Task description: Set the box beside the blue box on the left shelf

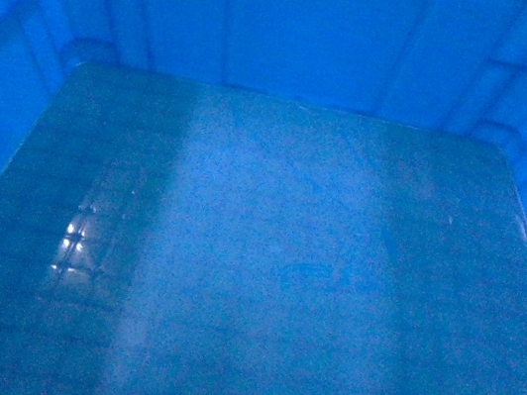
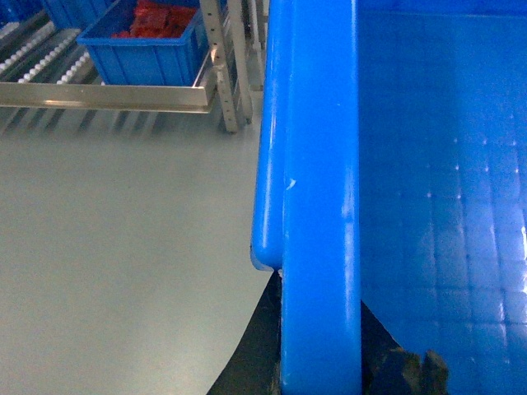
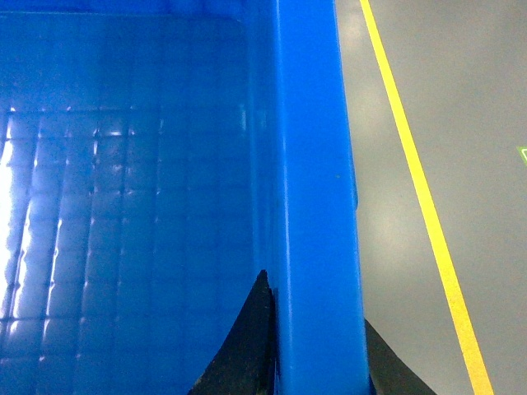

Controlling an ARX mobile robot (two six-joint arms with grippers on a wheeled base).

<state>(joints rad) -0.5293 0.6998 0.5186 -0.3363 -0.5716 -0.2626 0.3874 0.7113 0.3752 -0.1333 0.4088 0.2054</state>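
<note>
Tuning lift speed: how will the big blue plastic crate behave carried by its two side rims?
The big blue plastic crate is probably stiff: thick rim, moulded stepped corners. Likely light, since its grid floor looks empty. The glossy rim could slip; the left claw and right claw each straddle only one narrow spot.

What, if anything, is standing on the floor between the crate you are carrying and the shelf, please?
Nothing visible: in the left wrist view only bare grey floor lies between the crate and the shelf holding another blue box.

You see grey floor (image 2: 107, 247); on the roller shelf (image 2: 107, 95) sits a blue bin (image 2: 148, 53) holding red parts (image 2: 160, 18); a yellow line (image 3: 420, 197) crosses the floor.
</note>
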